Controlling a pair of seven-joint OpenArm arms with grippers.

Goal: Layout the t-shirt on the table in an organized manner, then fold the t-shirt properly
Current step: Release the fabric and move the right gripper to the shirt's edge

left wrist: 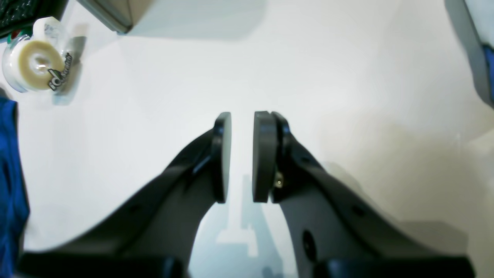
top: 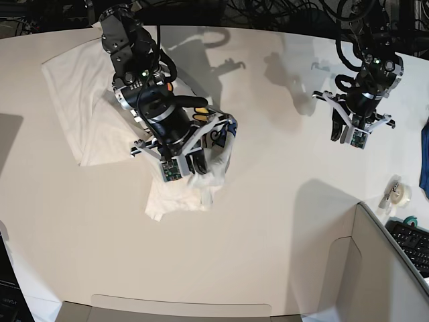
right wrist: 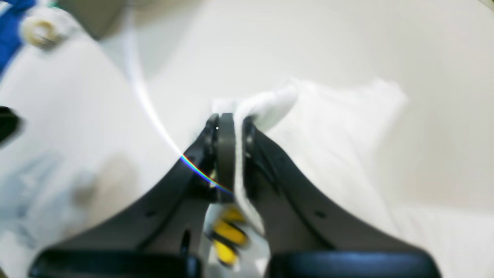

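Observation:
The white t-shirt (top: pixel 80 100) lies partly spread at the far left of the table (top: pixel 281 201), and one end is bunched and lifted, showing a bit of blue and yellow print. My right gripper (top: pixel 190 163) is shut on that bunched part. In the right wrist view a fold of the t-shirt (right wrist: pixel 339 127) is pinched in the right gripper (right wrist: pixel 236 123), with yellow print below the jaws. My left gripper (top: pixel 350 137) hangs over the bare table at the right. Up close, the left gripper (left wrist: pixel 242 127) is open a little, with nothing between its pads.
A roll of tape (top: pixel 400 193) lies near the right edge, also seen as the tape roll (left wrist: pixel 32 65) from the left wrist. A grey box corner (top: pixel 375 268), a keyboard (top: pixel 412 245) and blue cloth (top: pixel 425 157) stand at the right. Cables hang along the far side.

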